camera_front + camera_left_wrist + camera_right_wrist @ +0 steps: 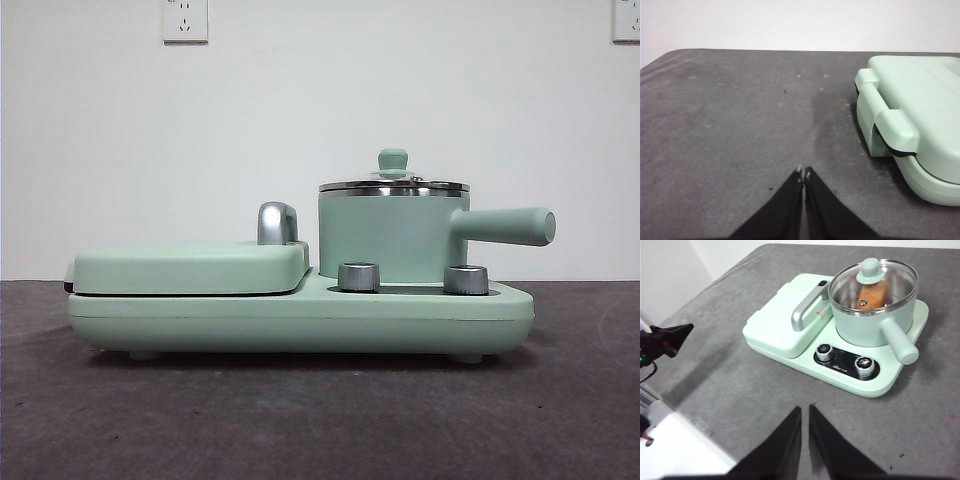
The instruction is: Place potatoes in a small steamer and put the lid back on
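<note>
One potato [873, 294] shows dimly through the lid [872, 285] on the steamer [867, 322].

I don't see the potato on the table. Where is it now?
In the right wrist view, the potato lies inside the small steamer, under the glass lid, beside the griddle's chrome handle.

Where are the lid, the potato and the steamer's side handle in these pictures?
lid [900, 277], right wrist view, on the glass beside the knob.
potato [874, 294], right wrist view, on its orange-brown body seen through the glass.
steamer's side handle [510, 226], front view, midway along the straight handle.
</note>
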Available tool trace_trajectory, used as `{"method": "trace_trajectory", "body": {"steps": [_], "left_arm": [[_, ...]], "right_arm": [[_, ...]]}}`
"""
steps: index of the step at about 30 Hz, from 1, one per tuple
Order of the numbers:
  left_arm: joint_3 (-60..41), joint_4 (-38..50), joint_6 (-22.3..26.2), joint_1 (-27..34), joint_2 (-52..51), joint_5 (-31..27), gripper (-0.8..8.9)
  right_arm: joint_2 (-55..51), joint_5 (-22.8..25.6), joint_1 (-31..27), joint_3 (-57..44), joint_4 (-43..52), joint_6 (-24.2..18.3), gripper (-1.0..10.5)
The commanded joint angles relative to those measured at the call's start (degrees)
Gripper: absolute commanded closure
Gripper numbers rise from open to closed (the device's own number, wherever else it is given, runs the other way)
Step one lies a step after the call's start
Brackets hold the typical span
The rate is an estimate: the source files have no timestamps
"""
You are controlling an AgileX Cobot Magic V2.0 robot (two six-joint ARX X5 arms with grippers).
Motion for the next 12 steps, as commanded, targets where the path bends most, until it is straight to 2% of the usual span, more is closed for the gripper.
{"method": "trace_trajectory", "body": {"steps": [1,6,9,12], "left_arm": [[-1.1,-0.4,0.6,0.1,-0.1,-0.3,8.05],[-1.1,-0.4,0.6,0.1,-0.1,-0.3,8.05],[-1.1,-0.4,0.6,0.1,-0.1,-0.3,8.05],[-1.1,-0.4,0.6,0.1,-0.1,-0.3,8.05]], "right_arm": [[0.2,-0.2,-2.0,-2.5,3.1,-0.5,9.3],[-3.8,0.7,-11.6,-16.5,20.4,-1.0,9.3],[-6.1,5.1,-17.3,-26.5,31.7,-2.4,9.3],[-9.3,7.4,-21.5,-35.5,40.3,-4.2,9.3]]}}
